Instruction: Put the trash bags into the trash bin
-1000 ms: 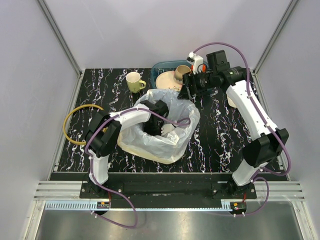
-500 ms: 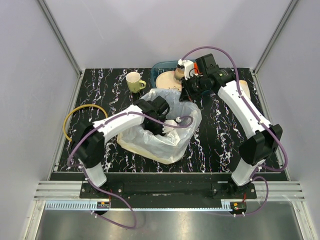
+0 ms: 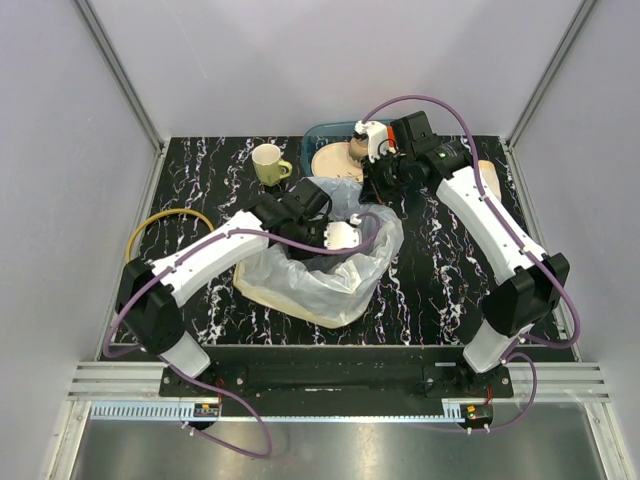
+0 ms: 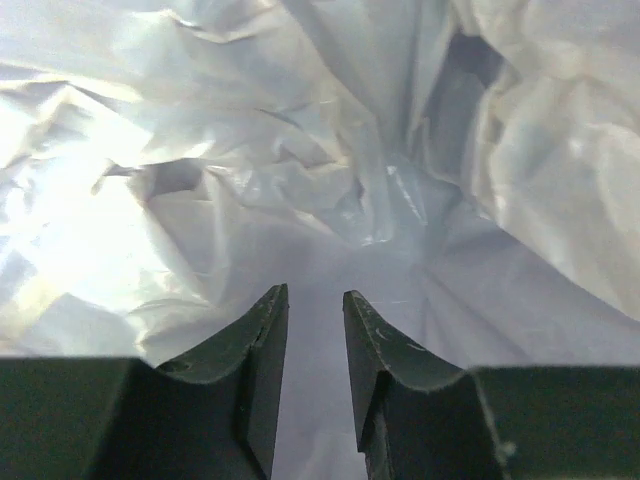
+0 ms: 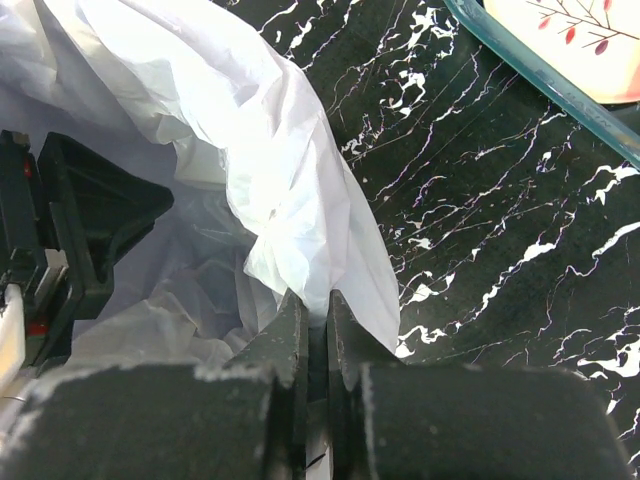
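Note:
The large trash bag point(image 3: 320, 272), a crinkly translucent white sack, stands open-mouthed in the middle of the black marble table. My right gripper point(image 3: 378, 190) is at its far right rim. In the right wrist view, that gripper point(image 5: 316, 295) is shut on a fold of the bag's rim point(image 5: 290, 170). My left arm point(image 3: 295, 208) reaches into the sack from the left. My left gripper point(image 4: 312, 292) is open by a narrow gap, with only crumpled film point(image 4: 300, 150) ahead of it. The trash bin is hidden or out of view.
A yellow-green mug point(image 3: 268, 163) stands at the back left. Behind the sack, a teal basket point(image 3: 325, 132) holds a cream plate point(image 3: 335, 160) and a brown mug point(image 3: 357, 150). A yellow ring point(image 3: 150, 235) lies at the left edge. A tan object point(image 3: 488, 172) shows behind the right arm.
My right gripper stayed at the sack's far rim and shut on it. My left arm stretched out, raising its gripper inside the sack.

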`<state>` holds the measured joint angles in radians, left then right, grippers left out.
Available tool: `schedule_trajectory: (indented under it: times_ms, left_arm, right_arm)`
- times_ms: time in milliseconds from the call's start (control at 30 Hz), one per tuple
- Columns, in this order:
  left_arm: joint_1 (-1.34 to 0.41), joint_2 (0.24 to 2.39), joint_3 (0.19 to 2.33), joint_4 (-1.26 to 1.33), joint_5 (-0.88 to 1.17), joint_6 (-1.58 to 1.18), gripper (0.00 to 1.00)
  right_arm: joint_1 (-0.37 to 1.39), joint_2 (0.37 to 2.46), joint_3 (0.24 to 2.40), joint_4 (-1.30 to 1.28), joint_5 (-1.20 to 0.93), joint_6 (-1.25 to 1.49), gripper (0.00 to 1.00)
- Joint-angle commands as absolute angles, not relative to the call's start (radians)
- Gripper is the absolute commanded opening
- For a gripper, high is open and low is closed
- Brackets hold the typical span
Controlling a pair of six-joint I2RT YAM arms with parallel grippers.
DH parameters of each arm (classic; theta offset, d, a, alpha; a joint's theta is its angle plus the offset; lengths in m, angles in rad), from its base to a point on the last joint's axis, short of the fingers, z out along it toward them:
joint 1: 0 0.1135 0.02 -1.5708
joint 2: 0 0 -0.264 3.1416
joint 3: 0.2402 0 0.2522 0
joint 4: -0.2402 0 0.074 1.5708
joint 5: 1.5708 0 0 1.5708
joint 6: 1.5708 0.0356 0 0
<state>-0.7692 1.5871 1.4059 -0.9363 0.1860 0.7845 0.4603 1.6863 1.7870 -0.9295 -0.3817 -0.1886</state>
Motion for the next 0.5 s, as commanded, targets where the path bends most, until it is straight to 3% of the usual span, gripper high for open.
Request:
schedule_trajectory:
  times_ms: [0, 167, 467]
  left_arm:
    - [-0.776, 1.656, 1.456, -0.906, 0.046, 0.785, 0.31]
    - [-0.767, 1.729, 1.382, -0.897, -0.055, 0.827, 0.31]
    - [-0.759, 1.858, 1.341, -0.896, -0.055, 0.859, 0.54]
  right_arm:
    - [0.472, 1.646, 1.798, -0.920, -0.362, -0.219, 0.00]
    - [0.476, 1.646, 1.813, -0.943, -0.365, -0.221, 0.00]
    - [0.477, 1.649, 1.818, -0.943, -0.373, -0.222, 0.00]
